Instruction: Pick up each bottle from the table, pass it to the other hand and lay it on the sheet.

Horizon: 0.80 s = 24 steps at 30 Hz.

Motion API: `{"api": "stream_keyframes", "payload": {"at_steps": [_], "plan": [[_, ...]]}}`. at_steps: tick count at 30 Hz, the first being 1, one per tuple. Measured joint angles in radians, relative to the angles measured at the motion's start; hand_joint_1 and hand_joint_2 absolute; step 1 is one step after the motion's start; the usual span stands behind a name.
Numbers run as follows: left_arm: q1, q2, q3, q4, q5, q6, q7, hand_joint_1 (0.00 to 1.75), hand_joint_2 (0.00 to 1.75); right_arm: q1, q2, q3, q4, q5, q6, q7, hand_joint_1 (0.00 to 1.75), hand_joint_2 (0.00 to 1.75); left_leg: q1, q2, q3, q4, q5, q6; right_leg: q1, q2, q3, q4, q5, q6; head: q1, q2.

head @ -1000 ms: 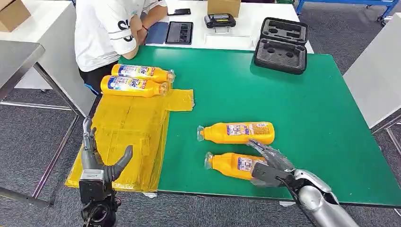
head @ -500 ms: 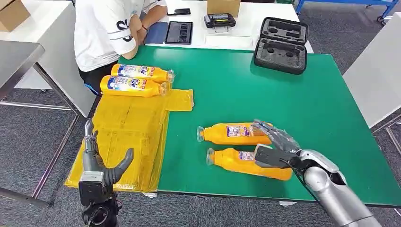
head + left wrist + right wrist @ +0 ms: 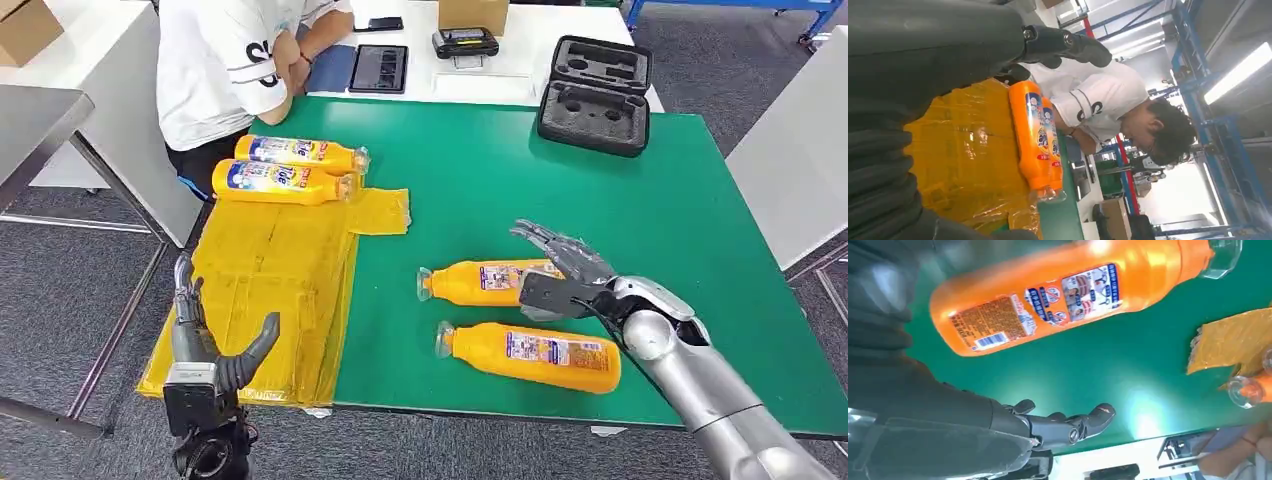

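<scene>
We saw a green table [image 3: 600, 200] with a yellow sheet [image 3: 270, 280] over its left edge, and two orange bottles [image 3: 285, 182] lying at the sheet's far end beside a seated person [image 3: 230, 70]. Two more bottles lay on the bare green: the farther bottle [image 3: 480, 282] and the nearer bottle [image 3: 530, 353]. Our right hand [image 3: 560, 270] hovered over the farther one, fingers spread, holding nothing; our left hand [image 3: 205, 340] hung off the table's near left corner, fingers apart and empty.
</scene>
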<state>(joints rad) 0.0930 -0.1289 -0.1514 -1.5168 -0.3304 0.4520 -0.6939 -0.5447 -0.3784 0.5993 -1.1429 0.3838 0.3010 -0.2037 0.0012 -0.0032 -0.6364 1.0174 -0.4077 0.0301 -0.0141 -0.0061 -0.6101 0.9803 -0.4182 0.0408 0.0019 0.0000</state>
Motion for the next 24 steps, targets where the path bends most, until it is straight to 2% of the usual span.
{"api": "stream_keyframes", "payload": {"at_steps": [13,16,19,22,24], "plan": [[0.036,-0.001,0.008,-0.034,-0.015,0.000,0.008,0.00,1.75,0.039,-0.013,0.025,-0.005,-0.032,-0.025,0.003,0.00,1.75,0.000,-0.001,0.001,0.000,0.000,0.000,0.000,-0.001,0.000,0.000,0.000,0.000,0.000,0.000],[0.057,0.001,0.009,-0.051,-0.015,-0.002,0.000,0.00,1.75,0.136,-0.061,-0.004,-0.108,-0.026,-0.082,0.026,0.00,1.75,0.000,-0.005,-0.001,0.000,0.000,0.000,0.000,-0.005,0.000,0.000,-0.001,0.000,0.000,0.000],[0.070,0.002,0.010,-0.064,-0.015,-0.008,-0.003,0.00,1.75,0.283,-0.101,-0.060,-0.263,0.029,-0.135,0.054,0.00,1.75,0.000,-0.006,-0.001,0.000,-0.002,0.002,0.000,-0.005,0.000,-0.001,-0.003,0.003,0.000,0.000],[0.079,0.002,0.010,-0.076,-0.012,-0.015,-0.004,0.00,1.75,0.429,-0.117,-0.106,-0.414,0.090,-0.157,0.079,0.00,1.75,0.000,-0.006,-0.002,0.000,-0.005,0.001,0.000,-0.005,0.000,0.000,-0.004,0.002,0.000,0.000],[0.078,0.002,0.010,-0.080,-0.012,-0.023,-0.003,0.00,1.75,0.478,-0.114,-0.118,-0.475,0.124,-0.165,0.098,0.00,1.75,0.000,-0.004,-0.001,0.000,-0.006,0.000,0.000,-0.003,0.000,-0.001,-0.004,0.001,0.000,0.000]]}}
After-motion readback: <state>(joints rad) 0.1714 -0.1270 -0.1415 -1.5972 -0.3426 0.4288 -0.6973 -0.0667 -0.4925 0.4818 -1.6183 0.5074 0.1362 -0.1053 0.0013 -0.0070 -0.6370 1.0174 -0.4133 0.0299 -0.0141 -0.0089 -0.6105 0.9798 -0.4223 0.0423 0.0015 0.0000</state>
